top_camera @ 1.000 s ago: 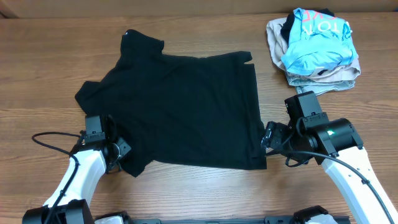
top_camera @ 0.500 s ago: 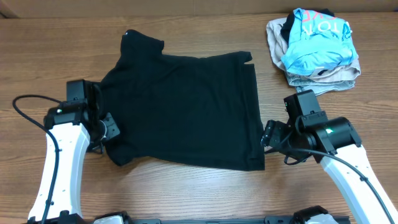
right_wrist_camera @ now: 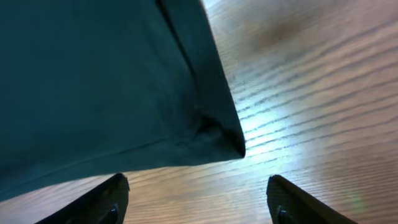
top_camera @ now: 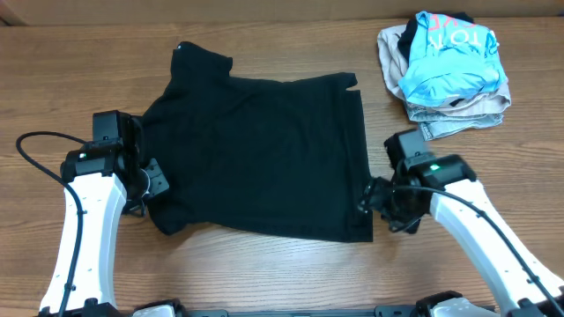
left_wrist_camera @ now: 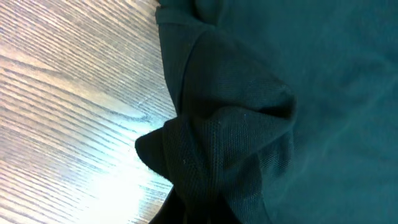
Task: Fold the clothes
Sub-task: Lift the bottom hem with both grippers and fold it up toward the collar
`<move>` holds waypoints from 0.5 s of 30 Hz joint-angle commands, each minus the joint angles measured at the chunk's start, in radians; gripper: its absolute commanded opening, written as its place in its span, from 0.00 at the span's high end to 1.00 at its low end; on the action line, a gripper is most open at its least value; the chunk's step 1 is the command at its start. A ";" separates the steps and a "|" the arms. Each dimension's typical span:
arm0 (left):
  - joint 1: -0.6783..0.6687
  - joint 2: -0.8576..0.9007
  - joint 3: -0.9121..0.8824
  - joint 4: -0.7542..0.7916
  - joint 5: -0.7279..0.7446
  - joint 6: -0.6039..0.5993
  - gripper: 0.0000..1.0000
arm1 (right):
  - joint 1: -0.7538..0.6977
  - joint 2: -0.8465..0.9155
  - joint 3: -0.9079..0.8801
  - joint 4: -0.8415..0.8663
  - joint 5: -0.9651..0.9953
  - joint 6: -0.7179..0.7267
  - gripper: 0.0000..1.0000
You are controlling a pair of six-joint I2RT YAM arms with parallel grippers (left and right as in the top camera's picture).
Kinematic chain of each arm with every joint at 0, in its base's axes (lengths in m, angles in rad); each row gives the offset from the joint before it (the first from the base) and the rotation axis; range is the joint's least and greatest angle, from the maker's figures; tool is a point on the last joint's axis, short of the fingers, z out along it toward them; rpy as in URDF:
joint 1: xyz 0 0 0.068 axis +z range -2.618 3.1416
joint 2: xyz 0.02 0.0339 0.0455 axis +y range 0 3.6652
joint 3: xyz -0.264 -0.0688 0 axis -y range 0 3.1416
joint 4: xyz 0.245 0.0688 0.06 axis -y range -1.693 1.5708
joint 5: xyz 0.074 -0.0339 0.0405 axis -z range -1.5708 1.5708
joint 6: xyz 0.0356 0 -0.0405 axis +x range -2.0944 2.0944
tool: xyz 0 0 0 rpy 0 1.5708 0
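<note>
Left gripper (top_camera: 155, 185) with garment (top_camera: 264, 150) corner farther forward; right gripper (top_camera: 367, 197) nearer hem.

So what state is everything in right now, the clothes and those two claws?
Black garment: lying mostly flat, one edge bunched up.
Left claw: shut on that bunched edge.
Right claw: open, garment's corner just ahead, not gripped.
Light blue shirt: crumpled on top of the pile.
Beige garments: stacked beneath it.
</note>
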 commanded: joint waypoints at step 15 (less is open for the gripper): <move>0.005 -0.004 0.015 0.046 -0.013 0.007 0.96 | 0.169 0.067 -0.243 0.273 0.034 0.248 0.34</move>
